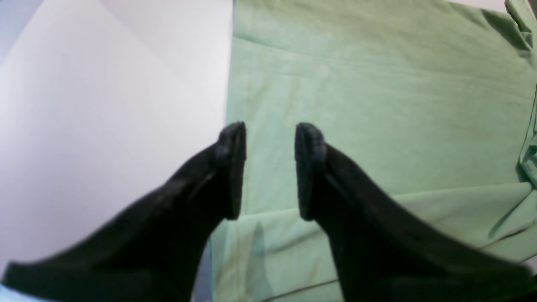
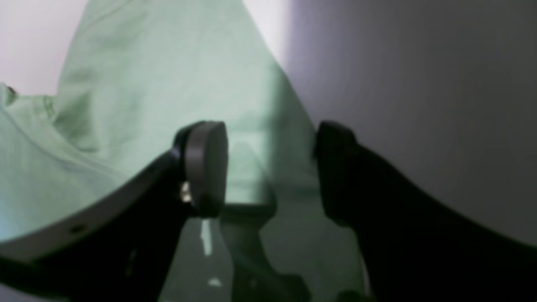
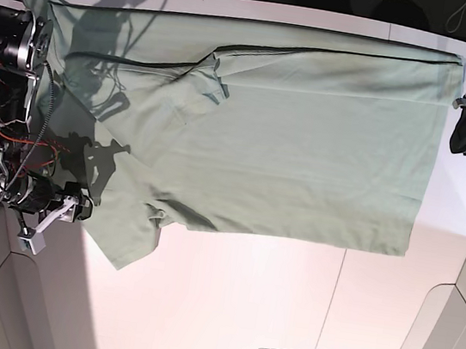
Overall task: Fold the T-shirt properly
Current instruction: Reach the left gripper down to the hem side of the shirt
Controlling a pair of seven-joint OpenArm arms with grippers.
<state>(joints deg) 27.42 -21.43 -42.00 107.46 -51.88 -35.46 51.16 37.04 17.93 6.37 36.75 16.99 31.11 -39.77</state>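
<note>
the t-shirt [image 3: 307, 141] lies spread across the white table [image 3: 223, 303], partly folded — one long side doubled over along a dark crease near the far edge, a sleeve [image 3: 125, 233] sticking out toward the near side by the right arm. the hem runs straight along the side nearest the left arm. the left gripper [image 1: 270, 167] hangs above that hem edge, jaws parted with nothing between them, probably lined up to pinch the border. the right gripper [image 2: 270, 167] hovers over the sleeve, jaws spread wide and empty — likely poised there because the loose sleeve needs tucking in before the next fold.
</note>
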